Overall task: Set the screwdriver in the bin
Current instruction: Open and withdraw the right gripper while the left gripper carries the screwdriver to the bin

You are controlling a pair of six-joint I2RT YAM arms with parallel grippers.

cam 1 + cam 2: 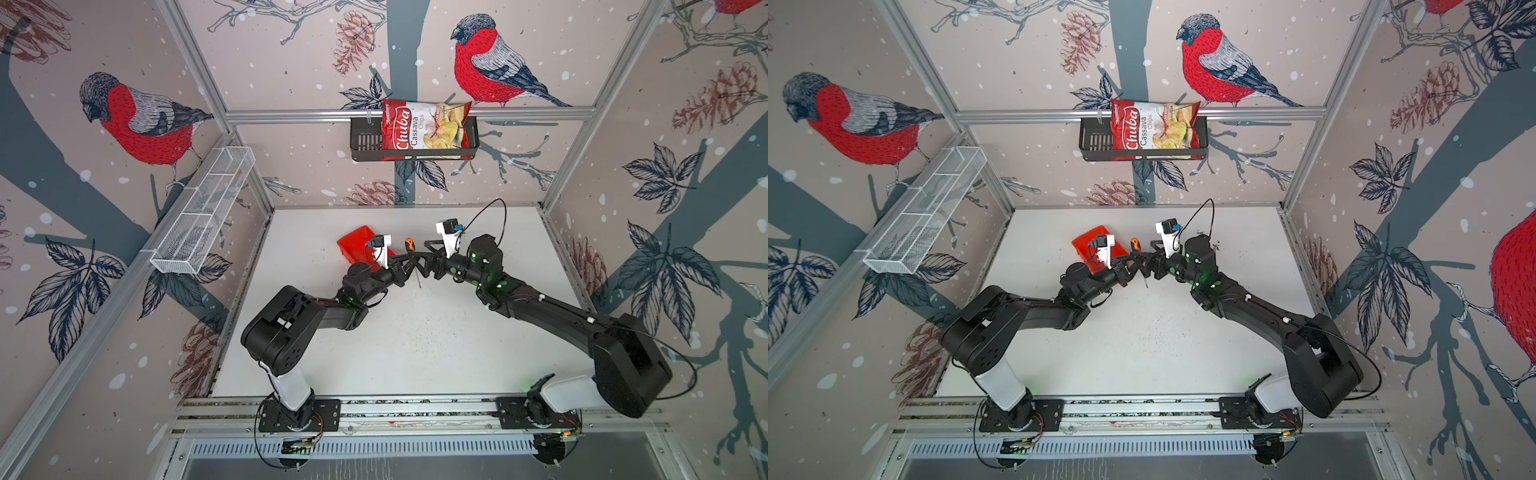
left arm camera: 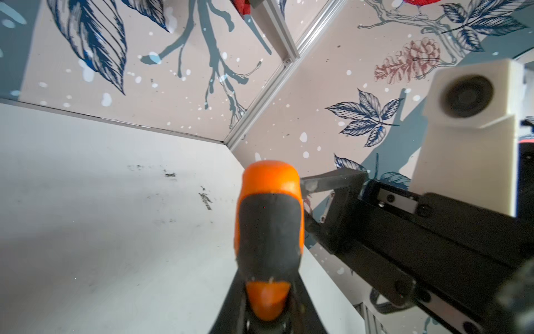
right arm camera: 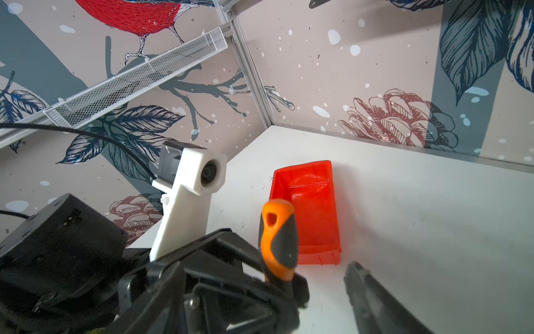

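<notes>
From where I stand, the screwdriver (image 1: 409, 244) is up off the bench (image 1: 415, 353), clamped low on its orange-and-black handle by the left pincer (image 2: 268, 297), which is closed tight around it. The tool stands roughly on end, handle uppermost and the thin shaft pointing down toward the bench, tip clear of it. The right pincer (image 2: 310, 202) faces it from the opposite side with its jaws spread wide and nothing in them. One fingertip sits so near the handle in the left wrist view that I can't say whether it brushes it. The bin (image 3: 303, 170) lies flat on the bench just behind and to the left of the left pincer, its long side running away from the arms, and in both top views the left wrist partly covers it. So the left arm is plainly the nearer one, and I judge a short carry back over the rim is what remains.
</notes>
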